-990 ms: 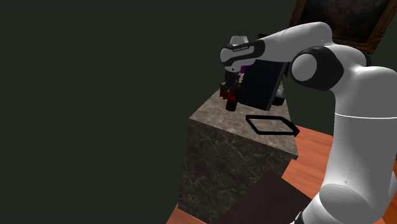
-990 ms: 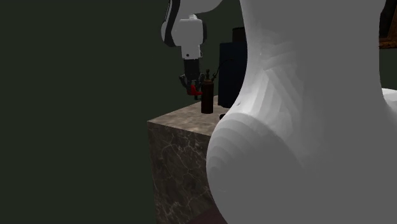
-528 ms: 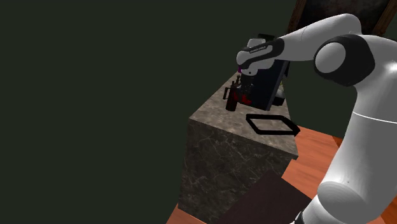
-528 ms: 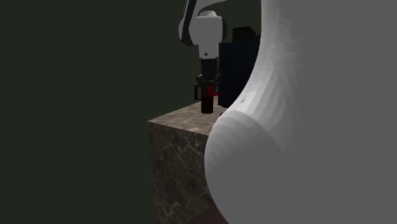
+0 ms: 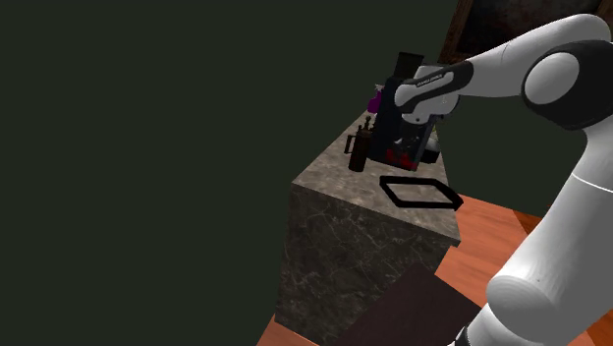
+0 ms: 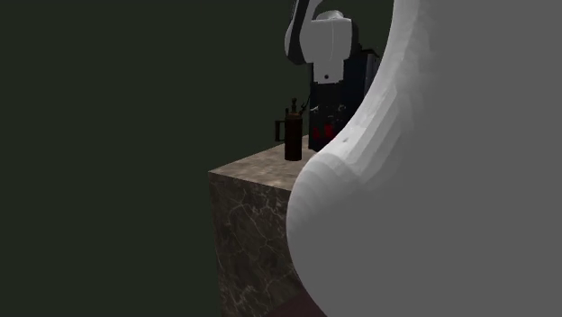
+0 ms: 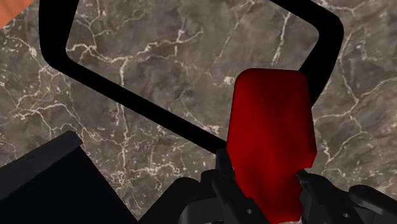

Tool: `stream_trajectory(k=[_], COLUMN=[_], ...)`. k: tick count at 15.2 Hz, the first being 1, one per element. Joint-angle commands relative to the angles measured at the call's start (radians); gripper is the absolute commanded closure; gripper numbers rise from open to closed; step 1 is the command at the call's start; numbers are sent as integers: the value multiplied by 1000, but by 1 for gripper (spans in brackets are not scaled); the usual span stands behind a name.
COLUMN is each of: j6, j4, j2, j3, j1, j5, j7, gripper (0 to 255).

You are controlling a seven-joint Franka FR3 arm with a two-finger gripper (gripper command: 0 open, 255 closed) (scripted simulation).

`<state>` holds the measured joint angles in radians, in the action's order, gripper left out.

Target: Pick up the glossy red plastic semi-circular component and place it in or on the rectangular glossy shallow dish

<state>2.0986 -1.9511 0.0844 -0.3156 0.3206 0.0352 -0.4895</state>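
The claw (image 7: 266,186) is clasping the red semi-circular component (image 7: 272,127) between both fingers, carrying it clear of the marble counter (image 7: 57,121) over the black rectangular dish's (image 7: 146,102) rim, evidently positioning for release inside.

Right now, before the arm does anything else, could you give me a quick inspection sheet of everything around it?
Surface: top of a veined brown-grey stone block.
Job's things: glossy red piece, clasped in the gripper, near the dish's rim but not yet set in it; black-rimmed rectangular dish, lying flat on the stone.
Clutter: dark jug with a handle and a dark blue box at the block's far end.
Grippers: gripper shut on the red piece.
Cables: nothing seen.
Surroundings: dark green wall, reddish wooden floor, framed picture.
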Motion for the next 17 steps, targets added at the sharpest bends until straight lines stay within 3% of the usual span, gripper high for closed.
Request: stream_trajectory(k=[1,7,17], j6=[6,31,161], j4=[-20,-98,-174], j2=[-17,-79,-21], j3=[-20,-83,-85], j1=[23,89,93], j5=[1,14,-10], j7=[-43,-167,-181], gripper=[255,255,255])
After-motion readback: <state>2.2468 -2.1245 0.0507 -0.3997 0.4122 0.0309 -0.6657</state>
